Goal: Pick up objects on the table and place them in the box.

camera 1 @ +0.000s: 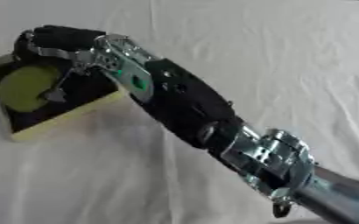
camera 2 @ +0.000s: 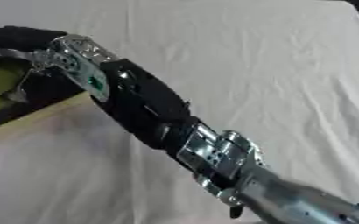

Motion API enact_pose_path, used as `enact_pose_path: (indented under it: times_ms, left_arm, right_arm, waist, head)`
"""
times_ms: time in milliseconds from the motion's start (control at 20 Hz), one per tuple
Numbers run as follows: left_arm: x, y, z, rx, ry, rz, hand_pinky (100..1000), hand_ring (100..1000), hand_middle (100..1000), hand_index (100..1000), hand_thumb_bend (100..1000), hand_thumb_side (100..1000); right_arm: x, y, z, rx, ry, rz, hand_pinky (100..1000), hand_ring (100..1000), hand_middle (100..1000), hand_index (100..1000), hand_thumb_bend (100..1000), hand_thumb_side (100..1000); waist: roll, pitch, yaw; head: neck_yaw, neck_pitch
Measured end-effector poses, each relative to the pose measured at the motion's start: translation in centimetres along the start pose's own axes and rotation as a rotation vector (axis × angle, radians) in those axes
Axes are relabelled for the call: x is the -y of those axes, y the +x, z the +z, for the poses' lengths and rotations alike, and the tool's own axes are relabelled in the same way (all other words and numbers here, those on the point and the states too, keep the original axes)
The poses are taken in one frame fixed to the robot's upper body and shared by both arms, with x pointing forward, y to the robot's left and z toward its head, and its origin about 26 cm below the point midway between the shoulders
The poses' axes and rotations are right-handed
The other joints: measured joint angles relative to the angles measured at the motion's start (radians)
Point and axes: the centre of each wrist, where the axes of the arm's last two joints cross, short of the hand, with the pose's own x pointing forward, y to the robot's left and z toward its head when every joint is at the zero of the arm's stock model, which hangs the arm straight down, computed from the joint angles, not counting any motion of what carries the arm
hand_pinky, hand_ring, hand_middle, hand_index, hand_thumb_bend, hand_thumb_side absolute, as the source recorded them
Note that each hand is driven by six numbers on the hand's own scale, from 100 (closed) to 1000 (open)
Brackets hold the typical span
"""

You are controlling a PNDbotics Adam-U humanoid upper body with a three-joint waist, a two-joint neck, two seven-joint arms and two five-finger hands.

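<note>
My right arm reaches in from the lower right, across the table to the upper left. Its black right hand [camera 1: 56, 37] hovers over the far edge of the box [camera 1: 68, 118]. The box is shallow, with pale yellow walls and a black inside, and sits at the left. A round olive-green object [camera 1: 23, 87] lies inside it, below and to the left of the hand. The hand is seen from behind, and whatever is under its palm is hidden. My left hand shows in neither view.
A white wrinkled cloth [camera 1: 274, 65] covers the table. A small grey piece [camera 1: 56, 94] hangs from the wrist over the box. The forearm [camera 1: 182, 105] crosses the middle of the view.
</note>
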Motion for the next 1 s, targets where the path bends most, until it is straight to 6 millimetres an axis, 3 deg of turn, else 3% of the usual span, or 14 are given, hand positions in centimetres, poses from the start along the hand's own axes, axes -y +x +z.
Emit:
enact_pose_path:
  times_ms: [150, 350, 700, 1000]
  left_arm:
    - [0.0, 0.0, 0.0, -0.001, 0.000, 0.000, 761, 733, 609, 717, 218, 486]
    - [-0.1, -0.1, 0.2, -0.009, 0.001, -0.004, 761, 734, 609, 717, 213, 492]
    - [-0.4, -0.3, 0.8, -0.034, 0.004, -0.020, 761, 733, 608, 717, 217, 483]
    - [-1.3, -0.6, 1.4, -0.056, 0.007, -0.060, 760, 734, 608, 717, 212, 490]
  right_arm:
    - [-0.4, -0.1, 0.0, -0.004, 0.028, 0.033, 749, 743, 743, 783, 342, 100]
    - [0.0, -0.2, 0.1, 0.010, 0.013, 0.051, 746, 739, 736, 779, 333, 100]
    - [6.4, -0.1, 1.4, 0.042, -0.116, 0.142, 746, 739, 730, 776, 338, 100]
    - [10.5, -1.2, 5.2, -0.005, -0.216, 0.165, 750, 738, 720, 775, 313, 100]
  waist:
    - [0.000, 0.000, -0.002]
    - [0.001, 0.000, -0.015]
    - [0.013, -0.016, -0.046]
    - [0.017, -0.037, -0.086]
  head:
    - [0.003, 0.000]
    - [0.010, 0.000]
    - [0.028, 0.012]
    - [0.062, 0.031]
